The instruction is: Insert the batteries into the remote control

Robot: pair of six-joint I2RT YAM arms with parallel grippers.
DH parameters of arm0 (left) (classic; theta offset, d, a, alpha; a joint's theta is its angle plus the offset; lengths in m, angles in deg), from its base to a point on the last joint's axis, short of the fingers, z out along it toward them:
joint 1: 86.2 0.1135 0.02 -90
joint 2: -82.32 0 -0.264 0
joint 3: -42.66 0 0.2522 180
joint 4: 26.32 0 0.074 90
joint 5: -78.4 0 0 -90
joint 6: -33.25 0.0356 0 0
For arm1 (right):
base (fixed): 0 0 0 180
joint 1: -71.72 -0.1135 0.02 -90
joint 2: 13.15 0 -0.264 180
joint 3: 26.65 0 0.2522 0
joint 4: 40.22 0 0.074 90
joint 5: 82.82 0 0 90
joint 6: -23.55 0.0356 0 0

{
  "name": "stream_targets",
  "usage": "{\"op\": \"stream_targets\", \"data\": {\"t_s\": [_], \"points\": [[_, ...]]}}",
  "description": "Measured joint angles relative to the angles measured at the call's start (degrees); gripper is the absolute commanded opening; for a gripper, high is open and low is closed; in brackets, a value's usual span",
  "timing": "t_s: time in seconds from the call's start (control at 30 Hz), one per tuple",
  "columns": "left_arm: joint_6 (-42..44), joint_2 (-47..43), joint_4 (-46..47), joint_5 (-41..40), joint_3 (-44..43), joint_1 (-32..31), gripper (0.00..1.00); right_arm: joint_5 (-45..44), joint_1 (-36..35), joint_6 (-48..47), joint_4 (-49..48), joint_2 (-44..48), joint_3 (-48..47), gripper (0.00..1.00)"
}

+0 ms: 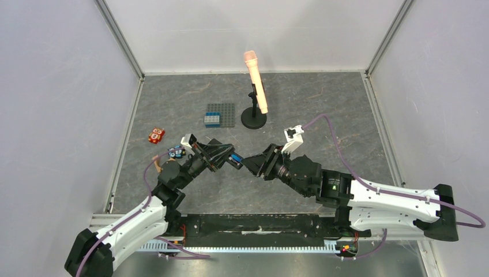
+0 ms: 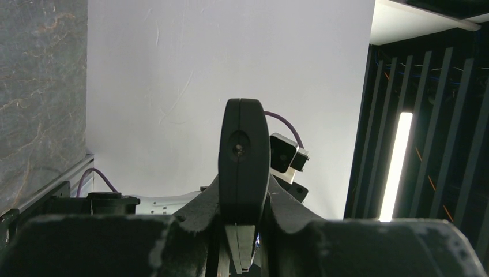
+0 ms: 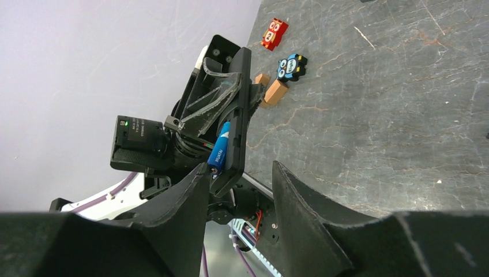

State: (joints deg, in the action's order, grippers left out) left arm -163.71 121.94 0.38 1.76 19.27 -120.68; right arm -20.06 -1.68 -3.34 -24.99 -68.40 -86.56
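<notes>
Black remote control [image 3: 242, 86], blue battery [image 3: 219, 145] seated in its open bay, pinched mid-air in left claw [image 1: 218, 154]; right claw [image 3: 239, 173] spread at its end, above grey marbled table [image 3: 375, 115], white walls [image 1: 259, 34] around.

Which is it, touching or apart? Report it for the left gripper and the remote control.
Touching. The left wrist view shows the left gripper clamped on the remote control, a finger pressed against each side.

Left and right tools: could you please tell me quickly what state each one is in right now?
Left tool: closed on the remote control.
Right tool: open, its fingers either side of the remote control's end.
</notes>
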Motion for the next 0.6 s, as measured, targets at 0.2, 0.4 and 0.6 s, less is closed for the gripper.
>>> {"op": "stream_targets", "data": {"t_s": [0.2, 0.4, 0.6], "points": [[0.02, -0.63, -0.9, -0.17, 0.0, 0.28, 0.02, -0.24, 0.0, 0.31, 1.11, -0.9, -0.79, 0.45], [0.31, -0.66, -1.42, -0.39, 0.0, 0.33, 0.02, -0.22, 0.02, 0.42, 1.29, -1.57, -1.14, 0.42], [1.51, -0.59, -1.42, -0.35, -0.04, 0.39, 0.02, -0.24, 0.02, 1.27, 2.78, -1.84, -1.73, 0.34]]}}
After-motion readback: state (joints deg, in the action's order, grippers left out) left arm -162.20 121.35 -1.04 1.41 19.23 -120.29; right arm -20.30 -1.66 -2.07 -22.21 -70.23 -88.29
